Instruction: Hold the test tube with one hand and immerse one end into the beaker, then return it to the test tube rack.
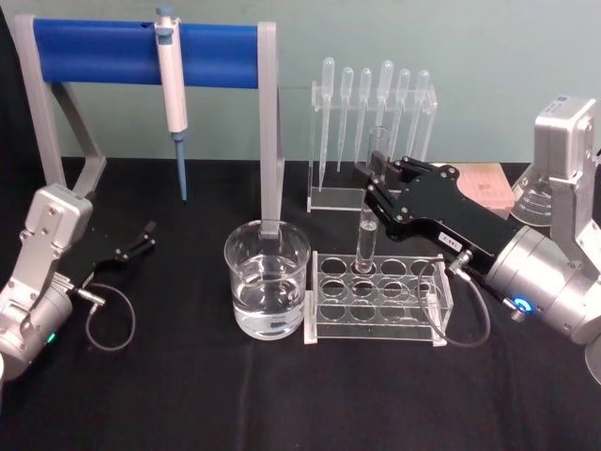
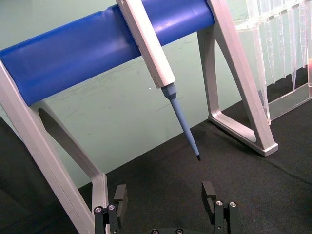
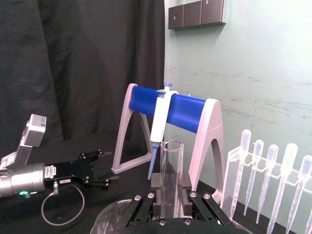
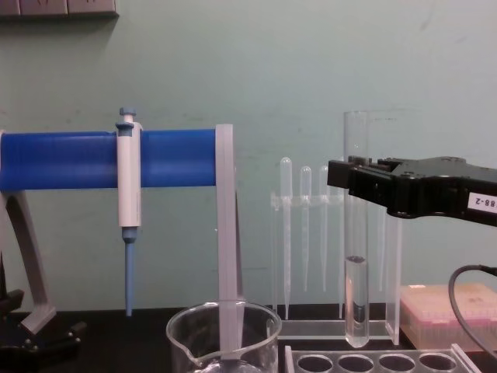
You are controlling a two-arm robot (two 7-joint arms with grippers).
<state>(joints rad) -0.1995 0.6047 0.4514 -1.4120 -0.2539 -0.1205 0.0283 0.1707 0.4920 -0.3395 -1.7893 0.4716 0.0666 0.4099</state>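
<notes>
While upright in right end effector (image 4: 351,176), test tube (image 4: 356,299) beside white "88-2" label (image 4: 483,202).

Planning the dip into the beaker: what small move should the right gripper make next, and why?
Probably lift slightly: the right gripper holds the test tube upright, its bottom barely above the rack; the beaker stands left of it. Left gripper idles open, far left.

Right gripper (image 1: 374,184) clamped, left gripper (image 1: 147,238) spread

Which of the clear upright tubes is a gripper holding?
The wide open-rimmed test tube, clamped in the right gripper over the rack; the thin bulb-topped pipettes stand untouched behind. Left gripper idles open.
</notes>
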